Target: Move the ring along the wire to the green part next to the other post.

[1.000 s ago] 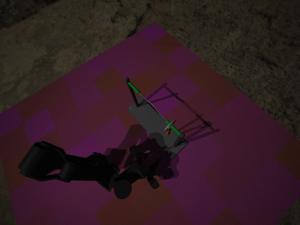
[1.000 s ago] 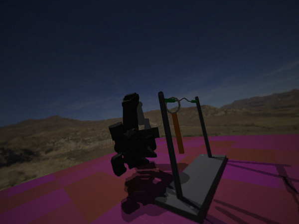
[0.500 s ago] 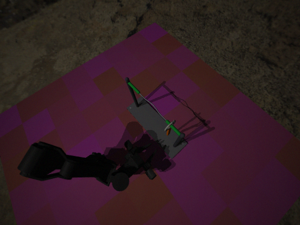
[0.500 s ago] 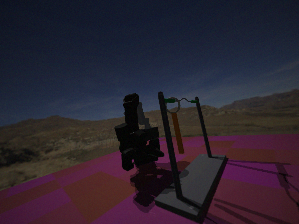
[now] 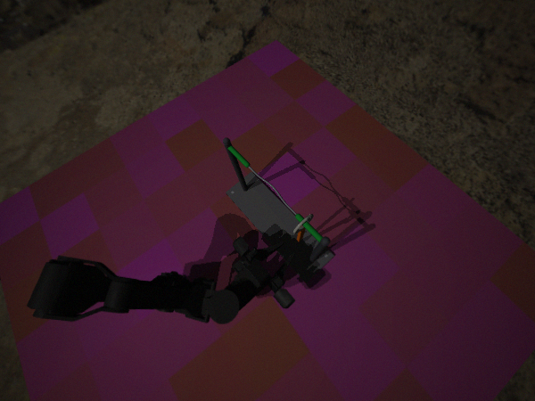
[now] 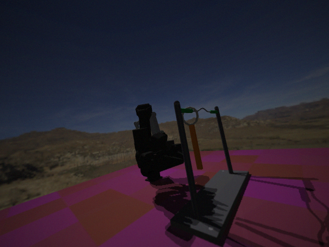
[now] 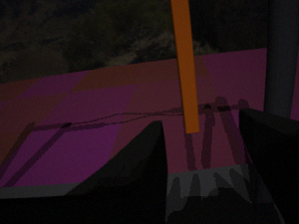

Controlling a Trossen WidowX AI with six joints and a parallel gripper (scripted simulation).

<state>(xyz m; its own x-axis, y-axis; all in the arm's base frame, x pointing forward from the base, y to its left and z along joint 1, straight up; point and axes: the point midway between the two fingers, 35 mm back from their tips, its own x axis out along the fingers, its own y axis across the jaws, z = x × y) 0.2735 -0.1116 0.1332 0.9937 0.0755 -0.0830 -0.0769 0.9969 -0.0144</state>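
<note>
Two green wire sections, the near one point(image 5: 312, 232) point(image 6: 187, 110) and the far one point(image 5: 238, 156) point(image 6: 213, 112), end the thin grey wire point(image 5: 276, 192) point(image 6: 203, 109). In the top view, the ring point(image 5: 302, 222) point(image 6: 197, 116) hangs on the near section, toward the base plate's point(image 5: 267, 209) point(image 6: 227, 189) end farthest from the mat's upper corner. The gripper point(image 5: 294, 249) point(image 7: 200, 124) is beside that end.

In the exterior view, the orange handle point(image 5: 300, 234) point(image 6: 195, 148) point(image 7: 184, 60) hangs below the ring, beside the near post point(image 6: 186, 159) point(image 5: 318, 249) point(image 7: 280, 50).

In the wrist view, the jaws stand partly open, gripping nothing; the handle's lower end appears between the fingertips. The step in hand is judged to be the approach. Next, advance with the handle centred, avoid pushing it, then close before starting the traverse.
</note>
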